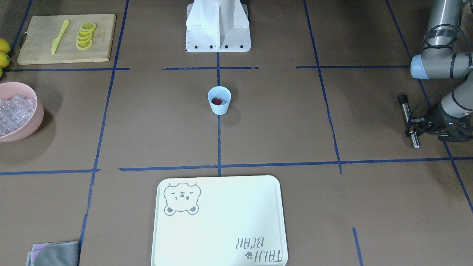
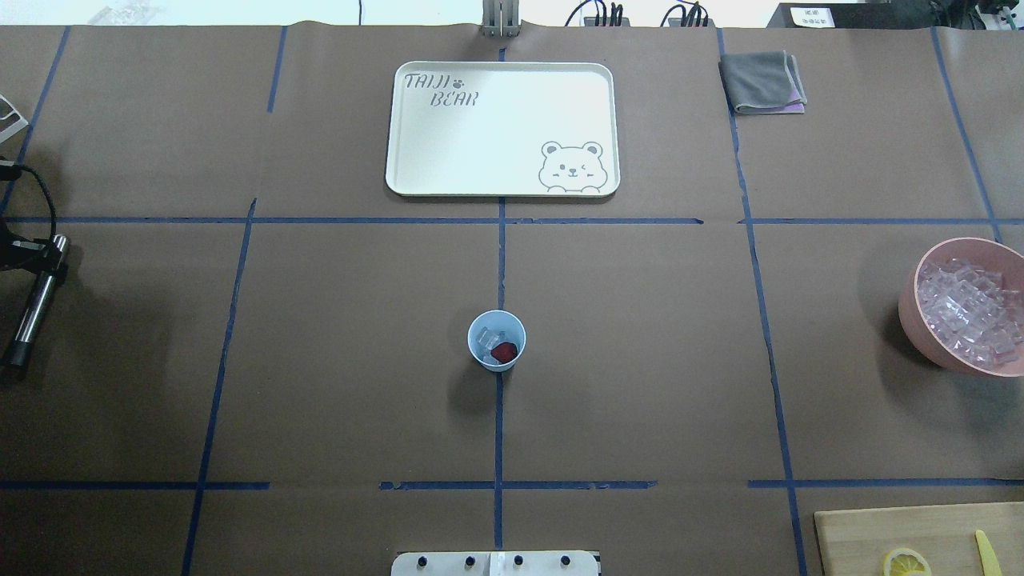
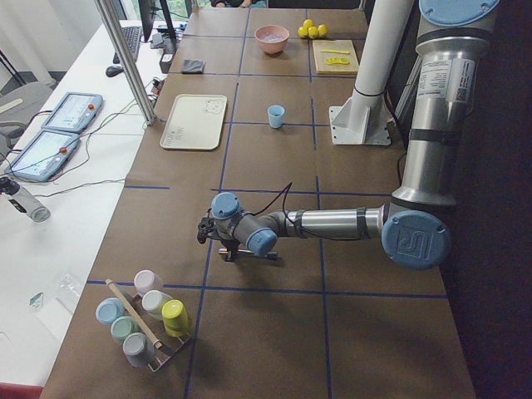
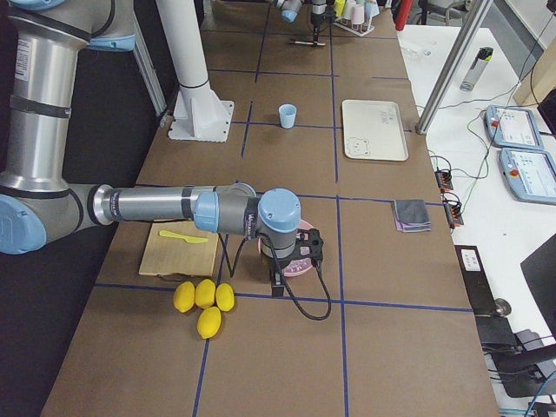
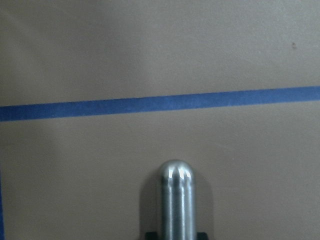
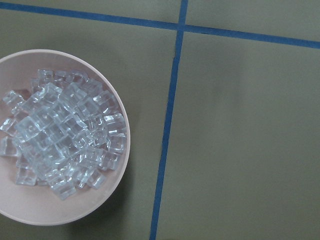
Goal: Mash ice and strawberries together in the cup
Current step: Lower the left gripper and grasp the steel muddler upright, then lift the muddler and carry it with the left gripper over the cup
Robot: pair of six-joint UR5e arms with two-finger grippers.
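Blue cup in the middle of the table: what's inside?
One red strawberry and a few clear ice cubes lie in the cup, the berry beside them. Whatever sits beneath them is covered.

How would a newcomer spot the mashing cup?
Find the white bear-printed tray and follow the blue centre tape line toward the robot's white base. On that line stands a small pale-blue plastic cup, the only vessel holding a red strawberry with clear ice cubes.
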